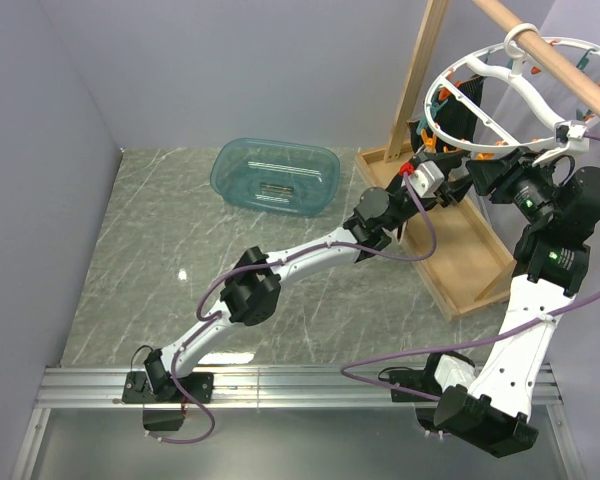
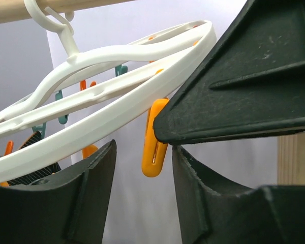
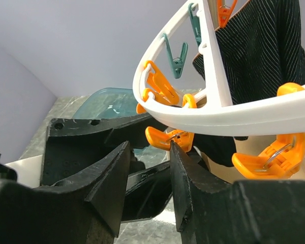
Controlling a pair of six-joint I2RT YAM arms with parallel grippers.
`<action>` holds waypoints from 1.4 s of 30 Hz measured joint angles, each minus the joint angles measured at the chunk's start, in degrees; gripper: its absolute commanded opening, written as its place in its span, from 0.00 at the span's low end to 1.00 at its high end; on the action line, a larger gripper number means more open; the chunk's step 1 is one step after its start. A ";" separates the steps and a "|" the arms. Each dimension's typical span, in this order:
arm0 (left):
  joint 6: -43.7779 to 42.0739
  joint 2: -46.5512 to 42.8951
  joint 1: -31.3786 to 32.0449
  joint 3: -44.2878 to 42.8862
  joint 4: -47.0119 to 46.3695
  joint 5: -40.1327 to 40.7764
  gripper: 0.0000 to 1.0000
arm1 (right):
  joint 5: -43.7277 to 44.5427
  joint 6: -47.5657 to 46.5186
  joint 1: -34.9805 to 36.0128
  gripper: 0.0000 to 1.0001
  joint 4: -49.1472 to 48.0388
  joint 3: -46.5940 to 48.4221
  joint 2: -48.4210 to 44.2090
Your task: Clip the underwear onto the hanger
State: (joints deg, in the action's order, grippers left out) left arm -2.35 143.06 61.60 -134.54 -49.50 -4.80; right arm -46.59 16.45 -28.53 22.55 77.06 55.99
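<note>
The white ring hanger (image 1: 500, 100) hangs by its hook from the wooden pole (image 1: 540, 45); it also shows in the left wrist view (image 2: 107, 86) and the right wrist view (image 3: 218, 109). Dark pinstriped fabric (image 3: 259, 46) hangs under it from an orange clip; I see no cream waistband, so I cannot tell if it is the underwear. My left gripper (image 1: 450, 187) is open and empty (image 2: 144, 193), with an orange clip (image 2: 155, 137) hanging just beyond its jaws. My right gripper (image 1: 487, 178) is open (image 3: 150, 178), one fingertip at an orange clip (image 3: 168, 138).
A teal basin (image 1: 275, 177) stands at the back of the marble table. The wooden rack's base board (image 1: 460, 250) and upright (image 1: 415, 80) stand under and beside the hanger. Teal clips (image 3: 175, 56) and more orange clips (image 3: 272, 155) dangle from the ring.
</note>
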 measured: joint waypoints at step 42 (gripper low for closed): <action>1.49 1.97 -0.28 0.98 -0.83 -0.13 0.50 | 6.23 -3.80 -0.37 0.56 5.07 5.27 2.43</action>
State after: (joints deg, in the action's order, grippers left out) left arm -0.86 145.03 61.32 -133.56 -50.33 -4.93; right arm -40.36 12.64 -28.91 27.62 82.32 58.41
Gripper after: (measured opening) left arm 0.485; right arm 0.569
